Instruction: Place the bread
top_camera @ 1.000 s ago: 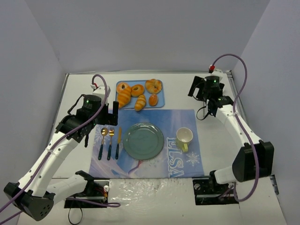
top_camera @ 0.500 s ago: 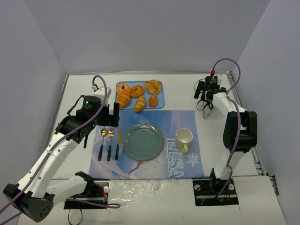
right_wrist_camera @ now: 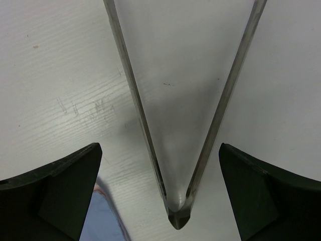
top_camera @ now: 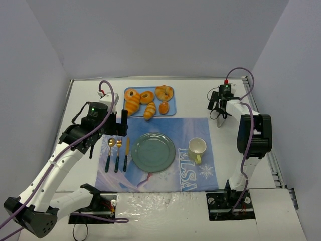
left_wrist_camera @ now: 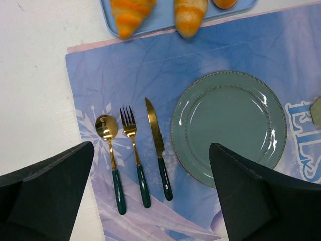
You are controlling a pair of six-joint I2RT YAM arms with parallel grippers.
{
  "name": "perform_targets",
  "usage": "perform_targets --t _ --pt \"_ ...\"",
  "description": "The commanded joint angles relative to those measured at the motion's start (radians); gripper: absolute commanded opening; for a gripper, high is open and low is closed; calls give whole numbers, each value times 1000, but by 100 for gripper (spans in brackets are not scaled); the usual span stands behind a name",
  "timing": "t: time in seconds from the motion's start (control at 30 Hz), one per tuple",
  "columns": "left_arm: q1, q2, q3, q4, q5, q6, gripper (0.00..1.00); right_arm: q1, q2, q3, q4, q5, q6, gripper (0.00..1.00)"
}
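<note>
The bread (top_camera: 164,107) is a small golden oval bun on the blue tray (top_camera: 170,111) at the back, beside longer ridged rolls and round buns. Its edge shows at the top of the left wrist view (left_wrist_camera: 224,3). My left gripper (top_camera: 122,124) is open and empty above the cutlery, left of the green plate (top_camera: 153,151); in its own view (left_wrist_camera: 150,150) the jaws stand wide apart. My right gripper (top_camera: 216,106) is open low over metal tongs (top_camera: 221,119) at the back right. In the right wrist view (right_wrist_camera: 159,150) the V-shaped tongs (right_wrist_camera: 176,216) lie between the fingers, not gripped.
A blue placemat (top_camera: 200,173) carries the plate, a spoon (left_wrist_camera: 108,128), fork (left_wrist_camera: 131,145) and knife (left_wrist_camera: 156,140), and a pale yellow mug (top_camera: 196,146). Two ridged rolls (left_wrist_camera: 131,15) lie at the tray's near edge. Grey walls enclose the table.
The right arm has folded up and back, and its gripper has come down a little over the tongs. The left arm has not moved.
</note>
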Motion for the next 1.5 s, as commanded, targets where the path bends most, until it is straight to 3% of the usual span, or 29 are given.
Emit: perform_targets --t 0.0,0.63,1.1,1.3,1.47 --pt "7 -12 22 48 4 -10 97 -7 12 31 36 32 -5 100" --pt "7 0 20 50 5 -10 97 -67 102 -8 121 -70 31 100" --pt "7 10 20 48 4 -10 97 -75 149 6 132 -63 47 98" --pt "7 7 20 48 2 -9 97 -78 156 3 135 -61 55 88" --pt "7 6 20 48 2 -7 97 -78 143 -9 137 -67 62 69"
